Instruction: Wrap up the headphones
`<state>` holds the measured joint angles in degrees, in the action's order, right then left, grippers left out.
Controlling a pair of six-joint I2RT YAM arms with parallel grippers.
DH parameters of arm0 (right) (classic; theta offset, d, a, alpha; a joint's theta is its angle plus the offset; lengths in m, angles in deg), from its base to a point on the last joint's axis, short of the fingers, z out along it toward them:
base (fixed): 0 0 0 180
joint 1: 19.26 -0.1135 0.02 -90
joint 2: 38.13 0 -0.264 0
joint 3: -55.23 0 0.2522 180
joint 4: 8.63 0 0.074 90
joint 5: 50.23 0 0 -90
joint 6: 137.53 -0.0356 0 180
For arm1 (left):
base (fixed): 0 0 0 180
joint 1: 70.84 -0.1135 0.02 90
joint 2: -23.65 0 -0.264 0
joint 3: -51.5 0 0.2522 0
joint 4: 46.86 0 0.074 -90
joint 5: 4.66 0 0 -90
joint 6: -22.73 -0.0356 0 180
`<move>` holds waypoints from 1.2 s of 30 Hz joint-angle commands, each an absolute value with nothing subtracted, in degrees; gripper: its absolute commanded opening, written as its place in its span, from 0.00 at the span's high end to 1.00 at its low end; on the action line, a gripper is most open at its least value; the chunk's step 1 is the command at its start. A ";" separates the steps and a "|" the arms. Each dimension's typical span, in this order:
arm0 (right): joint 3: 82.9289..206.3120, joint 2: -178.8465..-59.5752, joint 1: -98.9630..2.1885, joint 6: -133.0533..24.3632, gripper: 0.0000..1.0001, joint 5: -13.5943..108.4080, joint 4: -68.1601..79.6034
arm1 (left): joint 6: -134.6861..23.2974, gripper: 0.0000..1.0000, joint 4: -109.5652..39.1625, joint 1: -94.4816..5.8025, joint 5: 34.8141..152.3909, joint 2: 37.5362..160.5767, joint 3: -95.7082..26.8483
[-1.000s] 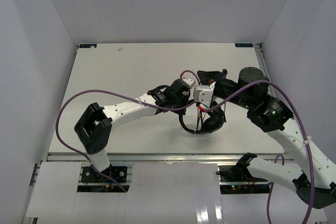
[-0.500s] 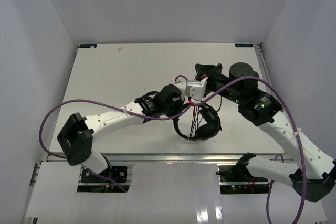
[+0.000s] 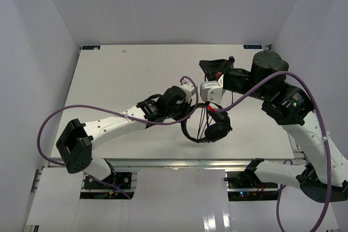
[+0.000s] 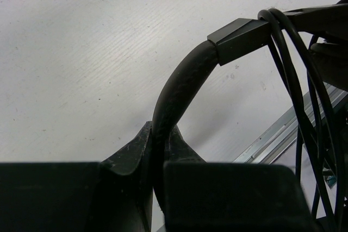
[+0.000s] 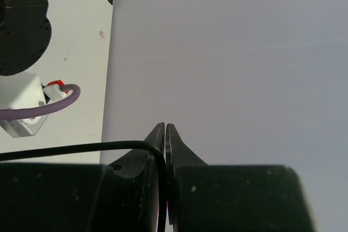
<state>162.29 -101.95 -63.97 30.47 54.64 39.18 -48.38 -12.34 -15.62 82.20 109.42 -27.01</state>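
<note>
The black headphones [image 3: 216, 131] hang over the table's front middle, held by the headband [image 4: 182, 82]. My left gripper [image 3: 207, 109] is shut on that padded headband, which rises from between its fingers in the left wrist view [image 4: 161, 140]. Several turns of thin black cable [image 4: 296, 88] lie round the headband's slider. My right gripper [image 3: 206, 66] is high above the headphones. In the right wrist view it [image 5: 165, 130] is shut on the thin cable [image 5: 81, 148], which runs off to the left. The plug is hidden.
The white table [image 3: 125, 80] has a metal front rail [image 3: 163, 161] and grey walls on three sides. Thick purple robot cables [image 3: 98, 110] loop over both arms. The left wrist's white camera block [image 3: 211, 91] sits between the two grippers.
My right arm has risen, drawing the cable with it. My left arm and the hanging headphones have risen slightly.
</note>
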 commanded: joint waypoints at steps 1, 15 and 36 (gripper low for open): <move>165.13 -101.08 -64.57 30.85 0.91 57.25 38.87 | -50.66 1.00 -11.04 -15.20 81.54 107.76 -26.68; 146.19 -98.09 -65.44 45.87 0.92 37.99 21.48 | -53.02 1.00 -11.04 -14.34 85.11 107.35 -26.81; 150.65 -104.85 -57.68 19.21 0.92 45.63 16.47 | -52.00 1.00 -15.56 -12.55 87.29 98.90 -21.15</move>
<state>147.26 -104.55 -59.60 25.29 44.15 24.08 -51.98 -13.01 -13.88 83.61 101.66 -22.14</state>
